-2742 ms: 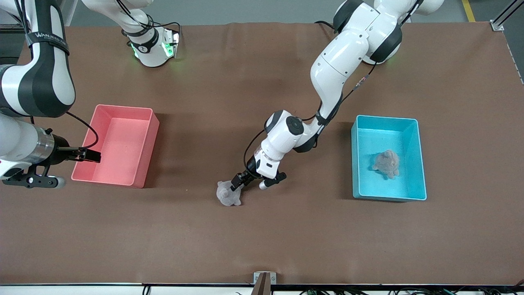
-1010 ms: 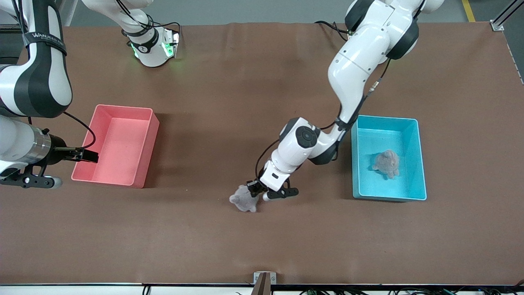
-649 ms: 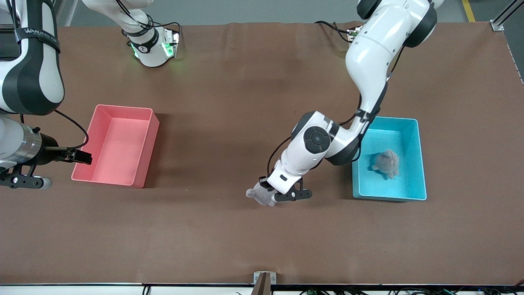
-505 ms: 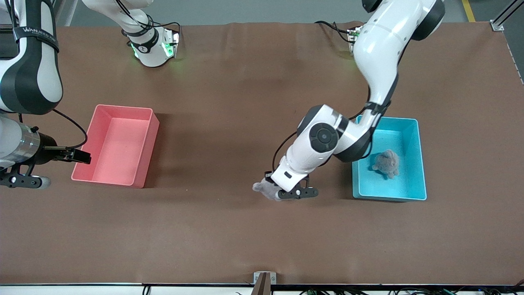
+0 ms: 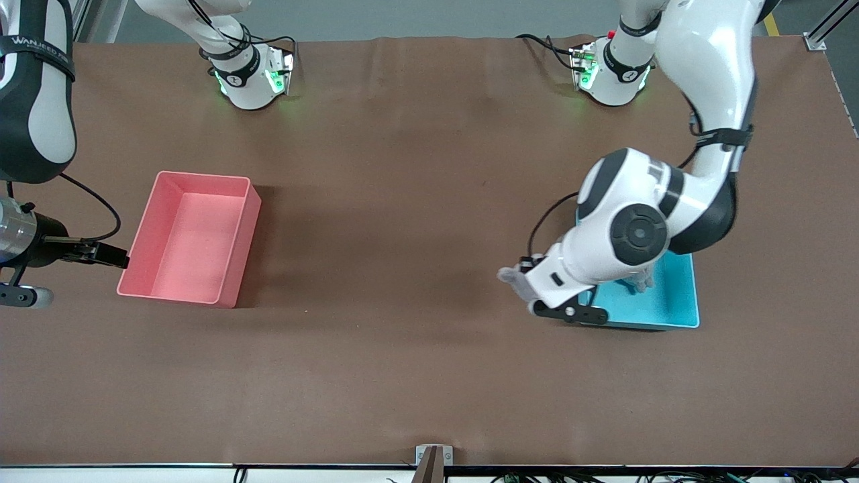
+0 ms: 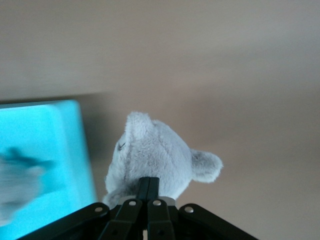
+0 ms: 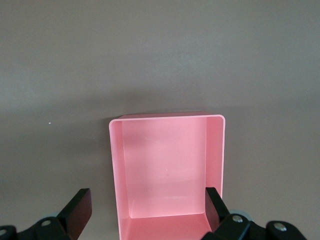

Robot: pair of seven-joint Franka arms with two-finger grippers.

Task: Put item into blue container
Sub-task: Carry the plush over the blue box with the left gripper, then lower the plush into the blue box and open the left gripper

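Over the brown table (image 5: pixel 402 201), just beside the blue container (image 5: pixel 678 308) on its side toward the right arm's end, the left gripper (image 6: pixel 148 187) hangs w/ its fingers (image 6: pixel 143 186) pressed together on a grey plush toy (image 6: pixel 150 160), pinching it at the base; one ear pokes out at abt 3 o'clock in the left wrist view. In the front view the toy (image 5: pixel 513 278) shows only as a grey bit at abt 9 o'clock from the wrist, over bare table and not over the bin. A 2nd grey plush (image 5: pixel 641 280) lies inside the blue container, mostly hidden by the left arm. The right arm waits at its own end of the table; the right gripper (image 7: pixel 145 212) hangs w/ fingers spread wide, nothing betw. them, over the pink bin (image 5: pixel 191 238), which sits in the lower middle of the right wrist view. The pink bin sits well apart from the blue one.
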